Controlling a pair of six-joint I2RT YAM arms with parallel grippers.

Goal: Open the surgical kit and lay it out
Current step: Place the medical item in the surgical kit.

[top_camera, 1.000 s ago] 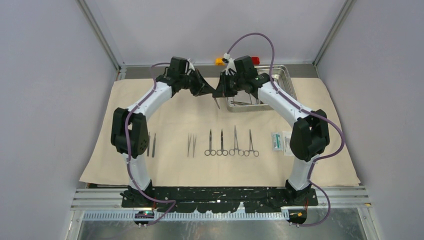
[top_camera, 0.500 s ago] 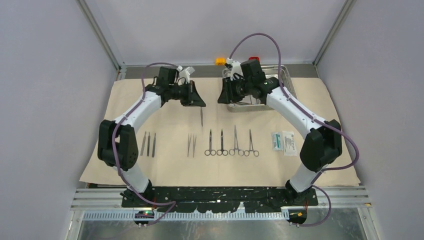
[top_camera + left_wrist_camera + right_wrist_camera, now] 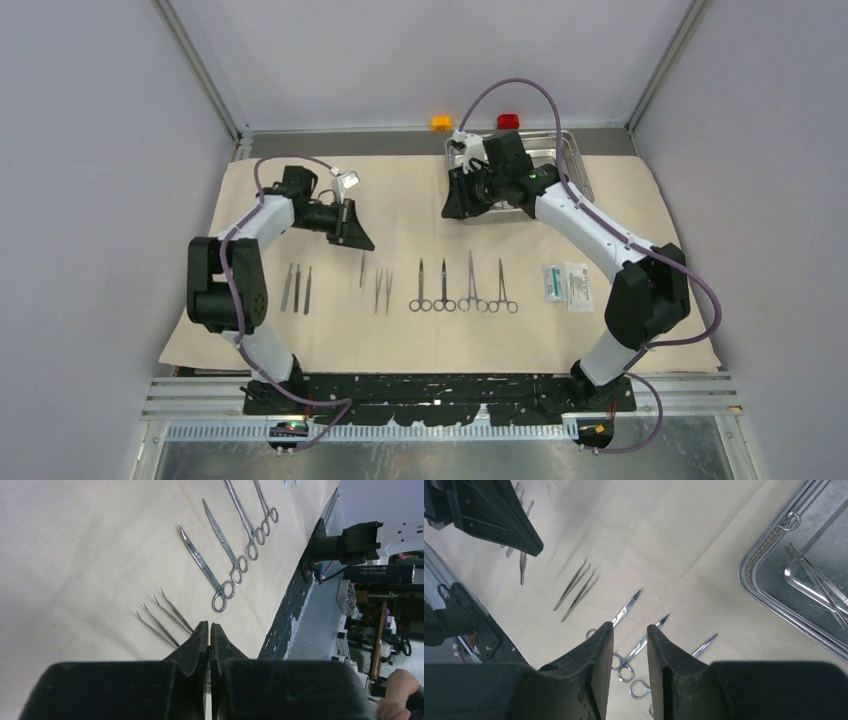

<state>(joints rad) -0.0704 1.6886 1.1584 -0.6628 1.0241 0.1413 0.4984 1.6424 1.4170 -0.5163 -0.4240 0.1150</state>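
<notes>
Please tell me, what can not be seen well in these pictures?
- Inside the steel tray: right arm covers part, top view; frame edge cuts it, right wrist view.
- Kind of slim instrument in left end effector: too small, top view.
- Print on packets: too small, top view.

The cloth (image 3: 480,340) is beige woven fabric, matt and faintly creased, while the tray (image 3: 572,160) is bright polished steel. The clamps (image 3: 445,287), tweezers (image 3: 383,290) and handles (image 3: 297,288) are slim bare metal with a satin gleam. The packets (image 3: 566,283) look like white and teal paper or film, and the left gripper (image 3: 209,626) and right gripper (image 3: 630,627) are matt black plastic
</notes>
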